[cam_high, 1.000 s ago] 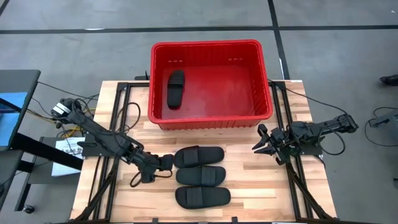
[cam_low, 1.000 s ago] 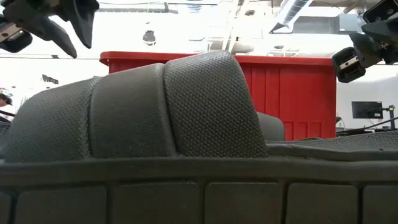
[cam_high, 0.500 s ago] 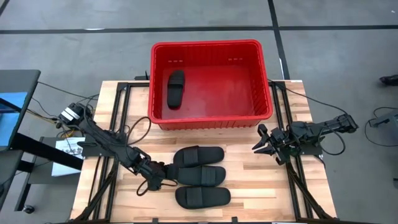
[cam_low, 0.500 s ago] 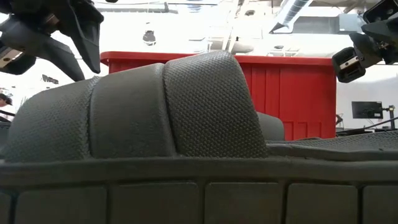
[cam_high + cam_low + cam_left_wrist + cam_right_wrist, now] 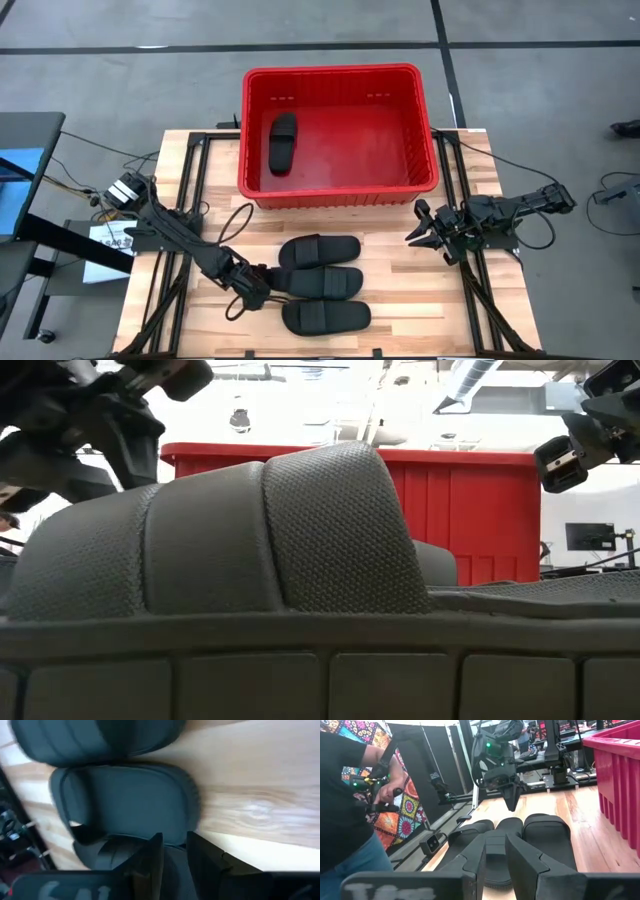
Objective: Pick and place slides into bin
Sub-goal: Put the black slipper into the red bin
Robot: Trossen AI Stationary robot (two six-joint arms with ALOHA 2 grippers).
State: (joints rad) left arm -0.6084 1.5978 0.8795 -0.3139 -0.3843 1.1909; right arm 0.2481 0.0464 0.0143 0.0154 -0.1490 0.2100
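Three black slides lie side by side on the wooden table: the far one point(image 5: 320, 251), the middle one point(image 5: 322, 283) and the near one point(image 5: 326, 317), which fills the low view point(image 5: 250, 560). Another slide point(image 5: 283, 142) lies in the red bin point(image 5: 425, 120) at the far edge. My left gripper point(image 5: 263, 285) is nearly shut, low at the middle slide's left end point(image 5: 125, 805). My right gripper point(image 5: 422, 230) is nearly shut and empty, to the right of the slides. My left gripper's fingers point(image 5: 152, 857) point slantwise down at the left end of the middle slide point(image 5: 170, 827). The fingers hide the place beneath them, so I cannot tell whether they touch the slide. The slide lies flat on the table.
A person point(image 5: 350, 795) stands beyond the table's near side, holding a control handle. Black frame rails point(image 5: 190, 200) run along both table sides, and cables point(image 5: 235, 215) lie by the left arm. Bare wood lies between the slides and my right gripper.
My left gripper has gone down and toward the table's near edge, from beside the far slide's left end to the middle slide's left end. The slides have stayed where they were.
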